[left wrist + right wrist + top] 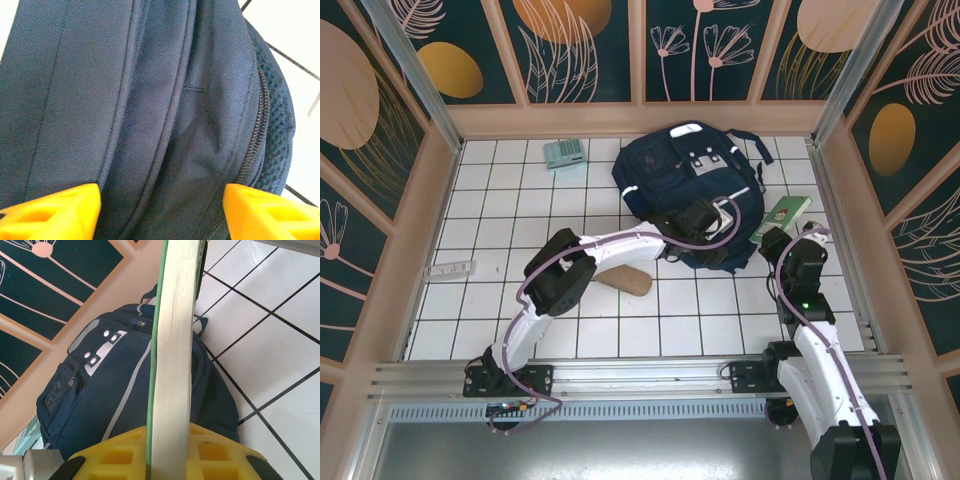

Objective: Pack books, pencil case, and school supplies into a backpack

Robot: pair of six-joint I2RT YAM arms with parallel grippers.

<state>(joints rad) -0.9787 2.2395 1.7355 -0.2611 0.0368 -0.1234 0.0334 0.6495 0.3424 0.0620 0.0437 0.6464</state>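
Observation:
The navy backpack [670,175] lies at the back middle of the tiled table. My left gripper [705,222] is down at its near edge. In the left wrist view its orange fingers [60,212] stand wide apart, open, with a bulge of the backpack's fabric [150,100] and a zipper [260,115] between and beyond them. My right gripper [778,238] is shut on the small green book [788,210] just right of the backpack. That book [172,340] shows edge-on, with white pages and a green cover. The tan pencil case [625,282] lies in front of the backpack. The teal calculator [563,153] is at the back left and the white packet [450,269] at the far left.
Wooden walls with dark patterned panels [580,50] close in the table on three sides. An aluminium rail [640,375] runs along the near edge by the arm bases. Bare tiles [510,210] stretch across the left half.

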